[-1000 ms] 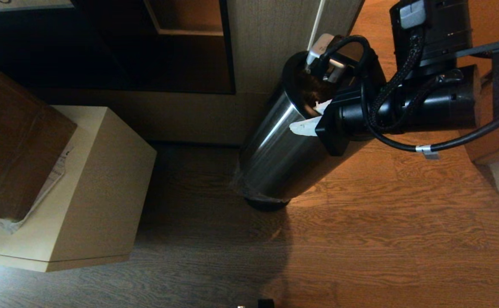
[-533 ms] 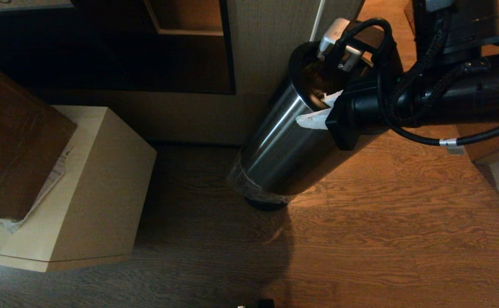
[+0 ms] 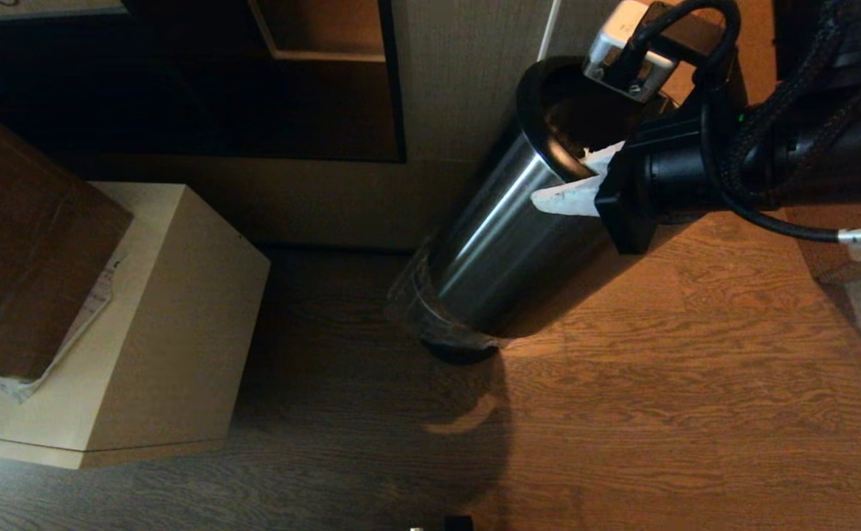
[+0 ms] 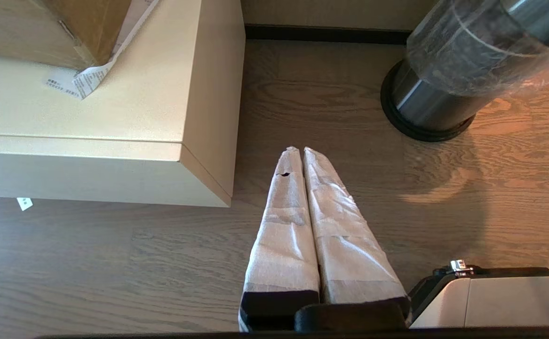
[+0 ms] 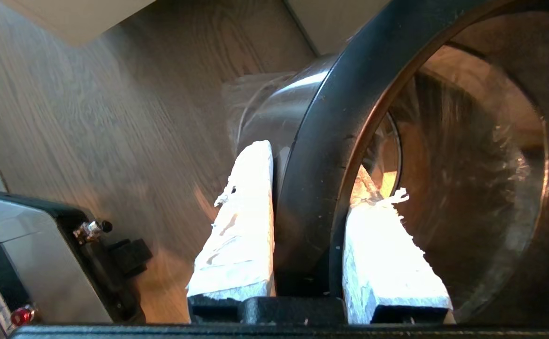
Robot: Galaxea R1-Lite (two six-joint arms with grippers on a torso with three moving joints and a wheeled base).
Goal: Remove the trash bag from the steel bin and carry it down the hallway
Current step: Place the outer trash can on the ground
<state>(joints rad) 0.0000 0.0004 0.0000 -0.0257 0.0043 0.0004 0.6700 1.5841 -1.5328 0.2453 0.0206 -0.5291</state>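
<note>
The right hand (image 5: pixel 309 263) is clamping the black rim of the steel bin (image 3: pixel 504 251), one finger inside and one outside, tilting its long axis toward that hand; the trash bag is not discernible inside.

We seem to be in a furnished room of a home or hotel. We see a wood-grain plank floor (image 3: pixel 659 413), a pale wood-veneer cabinet (image 3: pixel 467 81) with an open shelf niche (image 3: pixel 319 29) and a dark baseboard, a low beige block (image 3: pixel 172 310) carrying a brown cardboard box (image 3: pixel 24 243), and a small steel bin (image 3: pixel 504 243) tilted beside the cabinet.
</note>
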